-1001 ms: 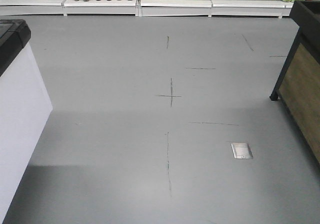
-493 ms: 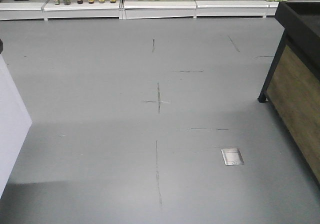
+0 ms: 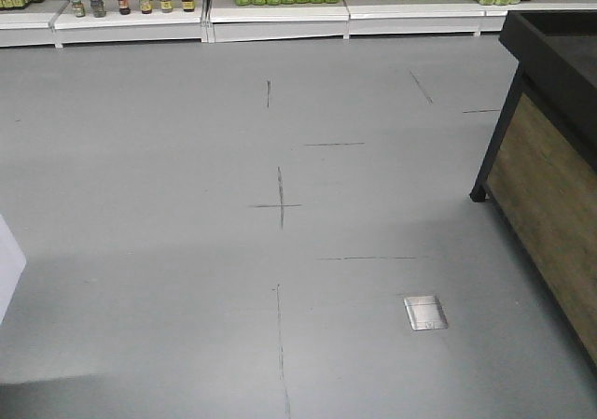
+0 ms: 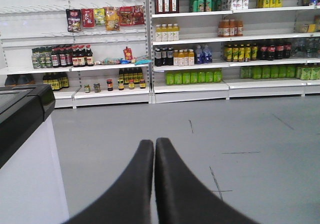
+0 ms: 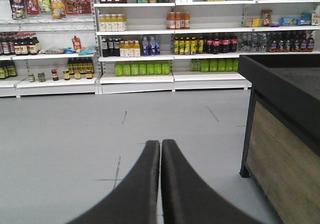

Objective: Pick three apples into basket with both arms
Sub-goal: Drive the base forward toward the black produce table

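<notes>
Front view: a grey floor (image 3: 187, 158) with dark marks, a metal plate (image 3: 425, 313), a wood-sided stand (image 3: 546, 181) at right, and shelves (image 3: 280, 13) far back.
Left wrist: the left gripper (image 4: 154, 143) is clenched on nothing, with a white counter (image 4: 25, 154) to its left.
Right wrist: the right gripper (image 5: 160, 144) is clenched and empty, with the stand at right.
Where the apples and basket are, I cannot tell.

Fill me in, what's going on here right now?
Nothing is being handled. The left end effector and right end effector are both shut and empty, held out over the grey floor of a shop aisle, facing the stocked shelves. A black, wood-panelled stand sits to the right. No apples or basket show in any view, so picking has not started.
</notes>
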{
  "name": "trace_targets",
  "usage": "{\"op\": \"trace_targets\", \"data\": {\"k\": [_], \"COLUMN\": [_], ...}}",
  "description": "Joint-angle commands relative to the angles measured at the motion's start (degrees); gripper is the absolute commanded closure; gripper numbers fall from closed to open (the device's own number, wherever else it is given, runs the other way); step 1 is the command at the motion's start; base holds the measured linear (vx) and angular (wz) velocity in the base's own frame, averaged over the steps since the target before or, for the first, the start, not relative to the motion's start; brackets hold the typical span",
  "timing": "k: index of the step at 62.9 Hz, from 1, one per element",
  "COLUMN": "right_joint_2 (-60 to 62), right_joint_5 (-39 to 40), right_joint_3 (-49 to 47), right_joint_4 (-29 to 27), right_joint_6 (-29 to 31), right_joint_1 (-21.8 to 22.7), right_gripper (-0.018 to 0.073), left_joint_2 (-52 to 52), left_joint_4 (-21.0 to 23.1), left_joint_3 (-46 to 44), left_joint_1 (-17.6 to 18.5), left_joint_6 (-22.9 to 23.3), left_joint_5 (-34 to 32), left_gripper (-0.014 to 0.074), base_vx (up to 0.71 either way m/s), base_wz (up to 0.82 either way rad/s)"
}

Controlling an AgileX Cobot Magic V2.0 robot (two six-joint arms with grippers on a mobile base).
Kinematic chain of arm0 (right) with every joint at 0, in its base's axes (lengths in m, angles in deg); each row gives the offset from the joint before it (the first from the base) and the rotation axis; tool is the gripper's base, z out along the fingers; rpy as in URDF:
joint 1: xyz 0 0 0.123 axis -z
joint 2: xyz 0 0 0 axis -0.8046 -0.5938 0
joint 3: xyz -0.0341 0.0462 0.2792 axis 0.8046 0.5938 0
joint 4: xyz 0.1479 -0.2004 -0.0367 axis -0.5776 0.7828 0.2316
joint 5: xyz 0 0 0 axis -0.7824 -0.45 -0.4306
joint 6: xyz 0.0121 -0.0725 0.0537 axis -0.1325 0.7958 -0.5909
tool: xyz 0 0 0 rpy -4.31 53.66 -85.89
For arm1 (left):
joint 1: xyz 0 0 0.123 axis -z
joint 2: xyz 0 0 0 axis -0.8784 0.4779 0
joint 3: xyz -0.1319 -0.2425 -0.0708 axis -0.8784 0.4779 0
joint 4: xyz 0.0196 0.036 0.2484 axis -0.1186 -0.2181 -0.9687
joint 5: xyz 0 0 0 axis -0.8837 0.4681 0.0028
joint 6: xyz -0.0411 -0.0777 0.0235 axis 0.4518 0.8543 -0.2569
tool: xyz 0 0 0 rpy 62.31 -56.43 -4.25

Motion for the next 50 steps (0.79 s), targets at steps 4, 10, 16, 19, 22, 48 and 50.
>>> {"op": "trace_targets", "data": {"k": [4,10,16,19,22,48,50], "right_joint_2": [0.8,0.8,0.8,0.8,0.8,0.8,0.8], "right_joint_5": [4.3,4.3,4.3,4.3,4.3,4.3,4.3], "right_joint_3": [0.8,0.8,0.8,0.8,0.8,0.8,0.8], "right_joint_4": [0.7,0.7,0.7,0.7,0.7,0.7,0.7], "right_joint_6": [0.2,0.2,0.2,0.2,0.2,0.2,0.2], "right_joint_1": [0.4,0.4,0.4,0.4,0.4,0.4,0.4], "right_gripper": [0.0564,0.0564,0.0564,0.0564,0.0564,0.0564,0.0564], "left_joint_2": [-0.9,-0.9,-0.9,-0.9,-0.9,-0.9,-0.9], "left_joint_4": [0.0,0.0,0.0,0.0,0.0,0.0,0.0], "left_joint_3": [0.5,0.5,0.5,0.5,0.5,0.5,0.5], "left_joint_1": [0.0,0.0,0.0,0.0,0.0,0.0,0.0], "left_joint_6": [0.5,0.5,0.5,0.5,0.5,0.5,0.5], "left_joint_5": [-4.2,-4.2,-4.2,-4.2,-4.2,-4.2,-4.2], "left_gripper": [0.0603,0.0603,0.0603,0.0603,0.0603,0.0603,0.0603], "base_vx": [0.21,0.22,0.22,0.22,0.22,0.23,0.21], "base_wz": [-0.08,-0.09,-0.09,-0.10,-0.10,-0.15,-0.30]}}
